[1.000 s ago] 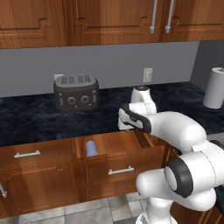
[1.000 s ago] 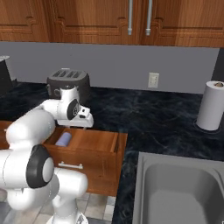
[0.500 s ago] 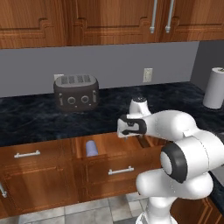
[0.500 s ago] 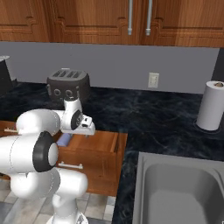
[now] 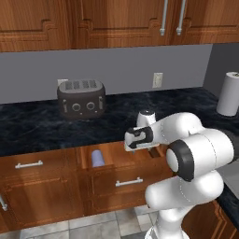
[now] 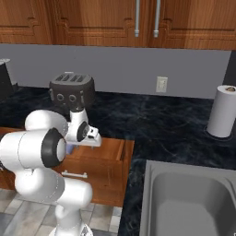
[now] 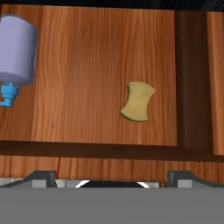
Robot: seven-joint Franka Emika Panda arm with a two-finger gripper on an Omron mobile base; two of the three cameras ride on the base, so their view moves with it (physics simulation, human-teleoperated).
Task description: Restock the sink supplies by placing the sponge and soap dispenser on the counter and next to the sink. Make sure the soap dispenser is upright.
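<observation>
Jaws: the jaws [image 7: 111, 175] stand wide apart, nothing between them, above the open drawer [image 7: 87, 57].
Sponge: the sponge [image 7: 138, 101] lies flat on the drawer floor, just ahead of the jaws, slightly toward one tip.
Sponge look: small, tan, waisted.
Sponge handling: likely light and soft; pinch across the narrow waist.
Soap dispenser: the soap dispenser [image 7: 16, 52] lies on its side, far off to the side; lavender body, blue pump.
Dispenser handling: probably smooth, rolls; take the body.
Tabletop: the tabletop [image 6: 170, 124] beside the sink [image 6: 193, 198].

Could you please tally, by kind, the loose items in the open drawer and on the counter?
Soap dispenser, lying on its side in the drawer: 1
Sponge, in the drawer: 1
Toaster, on the counter: 1
Paper towel roll, on the counter: 1
Total: 4
</observation>
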